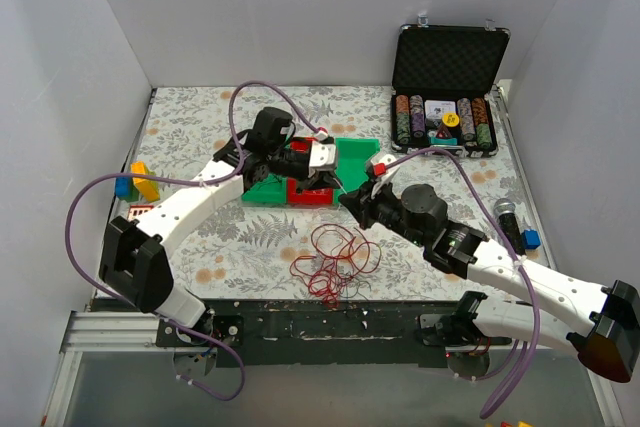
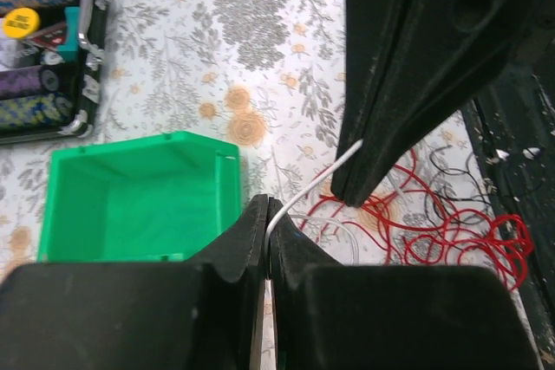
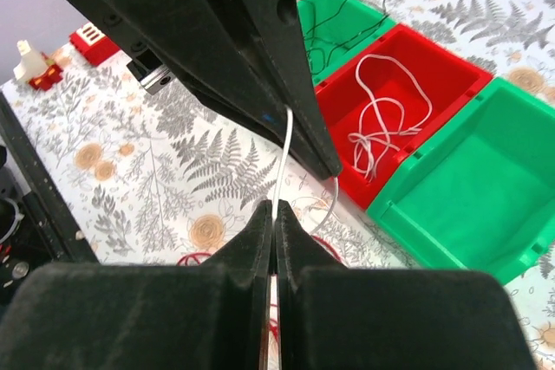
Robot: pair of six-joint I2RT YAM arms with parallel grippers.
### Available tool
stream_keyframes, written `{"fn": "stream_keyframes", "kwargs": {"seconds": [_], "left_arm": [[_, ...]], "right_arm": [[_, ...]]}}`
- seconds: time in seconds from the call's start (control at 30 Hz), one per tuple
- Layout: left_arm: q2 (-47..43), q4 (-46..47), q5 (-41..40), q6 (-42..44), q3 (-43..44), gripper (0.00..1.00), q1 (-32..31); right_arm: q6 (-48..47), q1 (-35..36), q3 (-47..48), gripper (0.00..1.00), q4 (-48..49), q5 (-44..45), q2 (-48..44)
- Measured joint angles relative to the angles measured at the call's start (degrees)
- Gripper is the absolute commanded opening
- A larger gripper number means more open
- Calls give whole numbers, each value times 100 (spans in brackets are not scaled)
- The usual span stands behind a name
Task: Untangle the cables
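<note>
The cables are thin strands. A loose red and dark tangle (image 1: pixel 330 262) lies on the floral table in front of the bins. One whitish strand (image 2: pixel 316 181) runs taut between my two grippers. My left gripper (image 2: pixel 269 214) is shut on one end of it, and my right gripper (image 3: pixel 274 214) is shut on it a short way along (image 3: pixel 286 158). Both gripper tips meet well above the table, the left (image 1: pixel 328 183) and the right (image 1: pixel 350 199), beside the bins. Red loops (image 2: pixel 451 223) lie under the strand.
A red bin (image 3: pixel 451 67) holds a whitish cable (image 3: pixel 381 119). Green bins (image 3: pixel 520 127) (image 2: pixel 208 149) adjoin it, one holding a dark cable (image 3: pixel 347 6). An open poker-chip case (image 1: pixel 445 57) stands back right. Toy blocks (image 1: pixel 140 182) sit far left; a blue block (image 1: pixel 530 239) sits right.
</note>
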Motion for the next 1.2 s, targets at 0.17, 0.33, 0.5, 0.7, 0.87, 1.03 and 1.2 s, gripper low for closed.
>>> {"fn": "stream_keyframes", "kwargs": {"seconds": [0.17, 0.33, 0.5, 0.7, 0.87, 1.03, 1.2], "left_arm": [[72, 656, -289, -737, 435, 0, 229], [177, 1707, -796, -1613, 1327, 0, 922], [177, 2833, -1344, -2236, 1687, 0, 1145], [315, 3316, -1534, -2448, 1919, 0, 1141], [426, 3364, -1552, -2476, 1799, 0, 1141], [426, 3379, -1611, -2367, 1287, 0, 1141], [439, 3300, -1790, -2144, 885, 0, 1141]], "right_arm": [[-74, -13, 17, 40, 136, 247, -50], [-125, -13, 15, 59, 83, 494, -214], [-92, -13, -63, 59, 94, 691, -330], [-7, -13, -256, 57, 55, 752, -376], [31, -13, -354, 57, 50, 807, -389], [52, -13, -479, 57, 17, 905, -448], [57, -13, -531, 56, -42, 977, -492]]}}
